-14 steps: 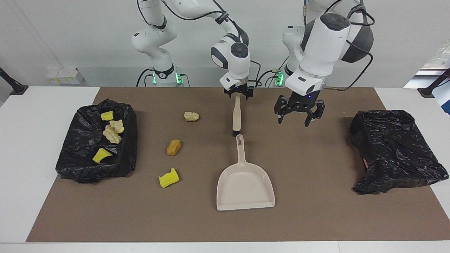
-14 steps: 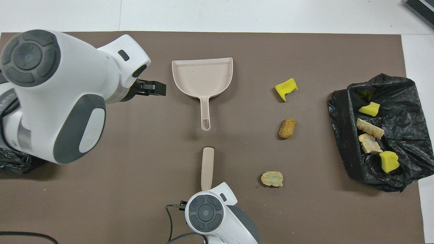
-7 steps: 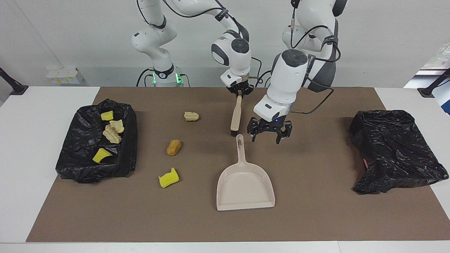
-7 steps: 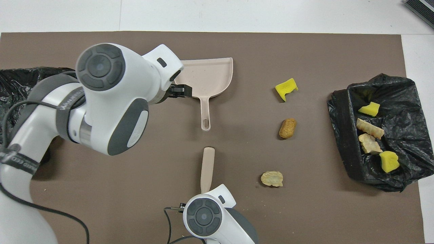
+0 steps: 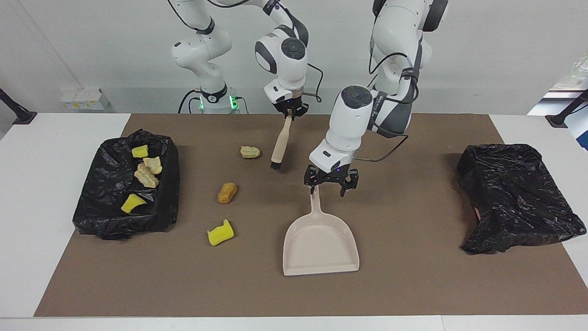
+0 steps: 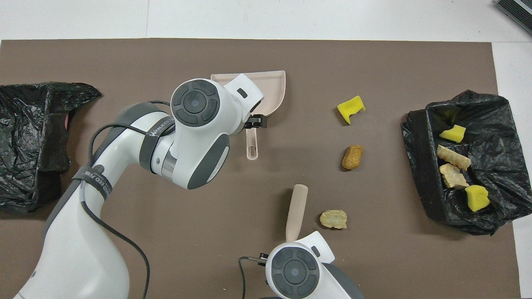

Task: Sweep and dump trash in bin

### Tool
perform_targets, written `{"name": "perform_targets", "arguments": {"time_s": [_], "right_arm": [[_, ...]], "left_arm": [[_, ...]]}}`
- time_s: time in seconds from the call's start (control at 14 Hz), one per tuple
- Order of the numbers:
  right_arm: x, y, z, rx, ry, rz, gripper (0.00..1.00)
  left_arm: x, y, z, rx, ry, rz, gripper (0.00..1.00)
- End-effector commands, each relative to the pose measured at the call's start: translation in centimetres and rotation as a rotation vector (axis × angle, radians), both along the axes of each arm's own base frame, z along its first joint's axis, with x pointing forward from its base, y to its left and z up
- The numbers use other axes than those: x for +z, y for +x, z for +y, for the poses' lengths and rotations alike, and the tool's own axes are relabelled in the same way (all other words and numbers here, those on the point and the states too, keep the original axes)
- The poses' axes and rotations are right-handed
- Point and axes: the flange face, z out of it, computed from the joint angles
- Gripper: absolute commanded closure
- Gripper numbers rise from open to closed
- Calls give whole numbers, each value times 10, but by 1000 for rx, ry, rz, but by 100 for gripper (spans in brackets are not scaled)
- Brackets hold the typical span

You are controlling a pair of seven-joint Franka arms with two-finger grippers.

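Trash (image 5: 227, 192) lies between bin (image 5: 92, 209) and dustpan (image 5: 320, 243).

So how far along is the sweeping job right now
Done: four trash pieces lie in the open bin. In hand: the right tool is shut on the brush, raised beside the beige lump; the left tool is open at the dustpan handle, no grip yet. Left: that lump, the orange-brown lump and the yellow sponge on the mat.
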Motion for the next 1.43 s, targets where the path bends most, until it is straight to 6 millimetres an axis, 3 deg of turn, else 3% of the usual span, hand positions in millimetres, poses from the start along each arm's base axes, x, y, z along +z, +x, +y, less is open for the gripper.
{"name": "perform_targets", "arguments": {"time_s": [0.0, 0.14, 0.21, 0.29, 0.43, 0.5, 0.64, 0.71, 0.79, 0.93, 1.14, 1.36], "right_arm": [[-2, -5, -39, -74, -134, -31, 100], [-3, -2, -49, -141, -192, -37, 100], [-4, 0, -54, -188, -213, -30, 100], [-5, 0, -59, -225, -235, -20, 100], [-7, 6, -66, -305, -233, -6, 100], [-9, 7, -68, -335, -214, 25, 100], [-12, 9, -68, -366, -168, 77, 100], [-28, 5, -64, -344, -186, 102, 100], [-41, 5, -61, -346, -201, 117, 100], [-47, 8, -50, -334, -166, 88, 100], [-49, 27, -42, -314, -111, 58, 100], [-47, 67, -43, -246, -44, 60, 100]], "left_arm": [[-44, -10, -30, -13, 18, 12, 0], [-50, -11, -30, -6, 23, 22, 5], [-48, -11, -31, -3, 25, 26, 13], [-46, -10, -30, 0, 24, 25, 27], [-46, -12, -29, -2, 31, 35, 86], [-44, -10, -26, 1, 31, 33, 100], [-38, -7, -20, 7, 30, 28, 100], [-33, -6, -15, 5, 37, 33, 100], [-23, -6, -12, 7, 40, 27, 100], [-1, -3, 7, 3, 80, 16, 100], [18, 1, 38, -161, 141, 41, 100], [37, 5, 72, -324, 187, 66, 100]]}}
